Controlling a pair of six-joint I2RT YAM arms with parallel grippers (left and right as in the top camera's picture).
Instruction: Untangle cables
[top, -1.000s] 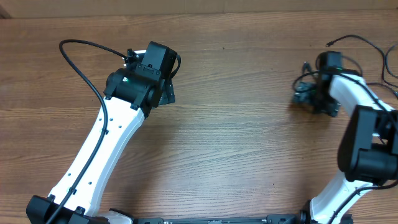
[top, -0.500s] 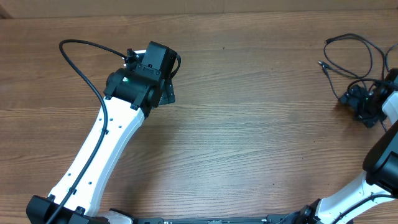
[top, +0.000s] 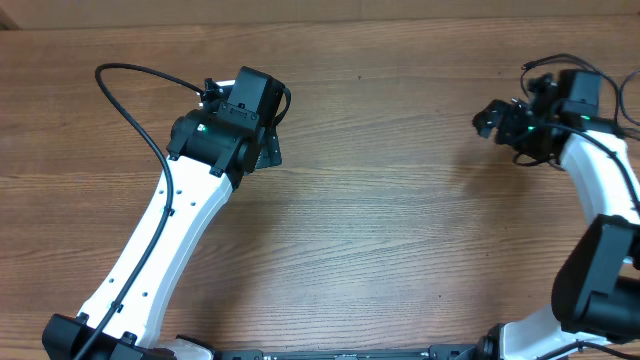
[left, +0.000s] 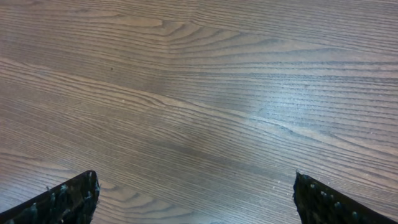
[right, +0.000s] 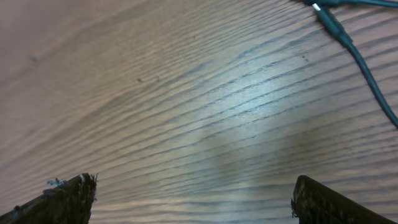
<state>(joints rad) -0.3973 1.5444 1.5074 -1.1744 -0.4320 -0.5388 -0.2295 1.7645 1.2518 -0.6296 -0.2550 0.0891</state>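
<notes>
Thin black cables (top: 548, 62) lie at the far right of the table, mostly hidden under my right arm. In the right wrist view one cable (right: 367, 68) with a small plug (right: 328, 20) runs down the top right corner. My right gripper (top: 505, 135) (right: 193, 199) hangs open to the left of the cables, with only bare wood between its fingers. My left gripper (top: 268, 148) (left: 196, 199) is open over bare table at the left, far from the cables.
The wooden table (top: 400, 220) stretches between the two arms. A thick black cord (top: 130, 100) arcs off the left arm. The table's far edge (top: 400, 18) runs along the top.
The right gripper swung out to the table's right edge, then came back left and farther from me. The cables, spread in plain view half a second ago, are now largely covered by the arm. The left arm stayed still.
</notes>
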